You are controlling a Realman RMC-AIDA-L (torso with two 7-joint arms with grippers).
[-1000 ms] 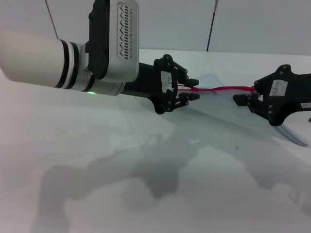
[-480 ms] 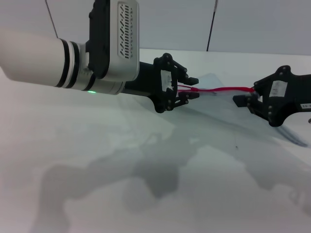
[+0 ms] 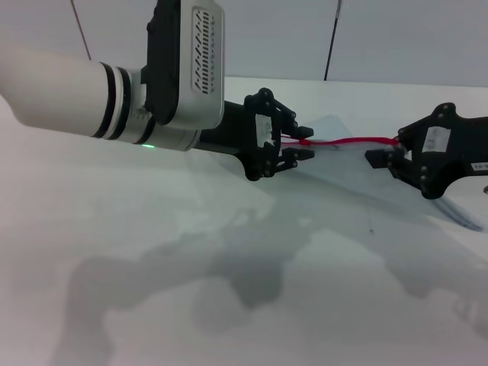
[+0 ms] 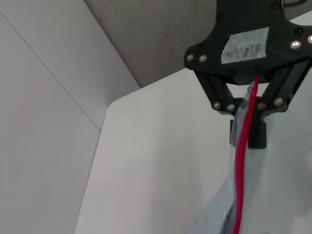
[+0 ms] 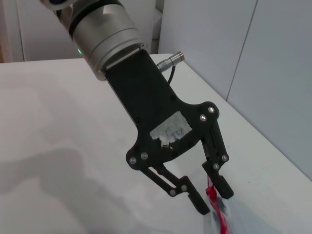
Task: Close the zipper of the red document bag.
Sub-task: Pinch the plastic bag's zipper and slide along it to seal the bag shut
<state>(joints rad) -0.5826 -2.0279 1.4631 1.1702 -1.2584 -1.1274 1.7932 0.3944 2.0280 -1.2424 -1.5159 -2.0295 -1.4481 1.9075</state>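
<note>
free: bare counter point(image 3: 152, 229) in front of both arms | blocked: zipper point(image 3: 351, 141) stretched between left gripper point(image 3: 303, 142) and right gripper point(image 3: 379, 158)

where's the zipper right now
In the head view the zipper stretches as a red strip right of centre, between the left gripper and the right gripper, along the clear document bag's far edge.

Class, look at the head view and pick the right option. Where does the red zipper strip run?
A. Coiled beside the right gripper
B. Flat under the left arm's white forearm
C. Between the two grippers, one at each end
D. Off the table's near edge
C: the zipper stretches from the left gripper across to the right gripper, along the raised edge of the red document bag.
</note>
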